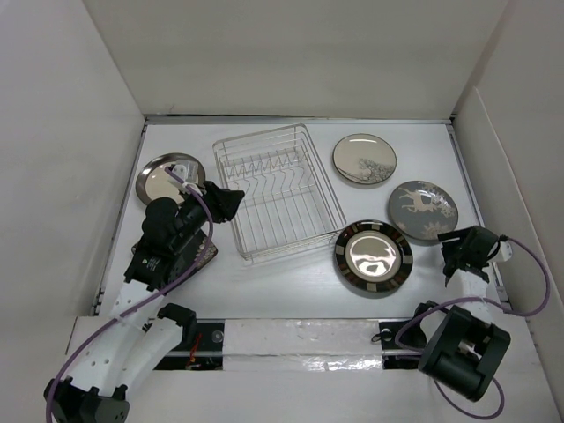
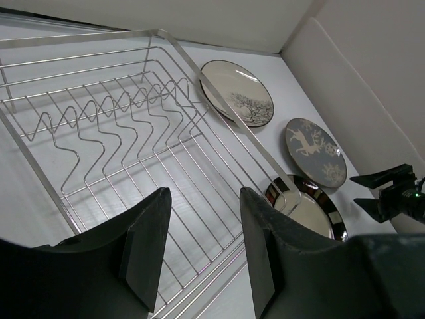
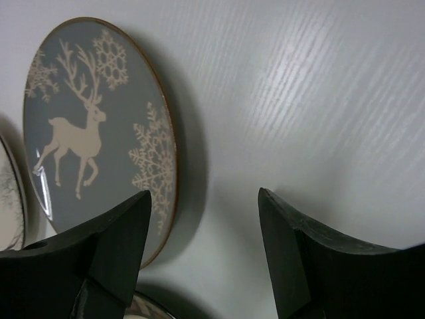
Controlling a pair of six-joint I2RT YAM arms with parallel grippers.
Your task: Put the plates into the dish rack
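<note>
The deer plate, judged stiff, slick and breakable, is being faced by the right gripper, jaws apart; a rim grasp is being advised.

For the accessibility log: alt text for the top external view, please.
Empty wire dish rack at centre, plates lying flat around it: a steel plate left, a beige plate, deer plate and chequered-rim plate right. The open left gripper is at the rack's left edge; the right gripper is near the deer plate.
</note>
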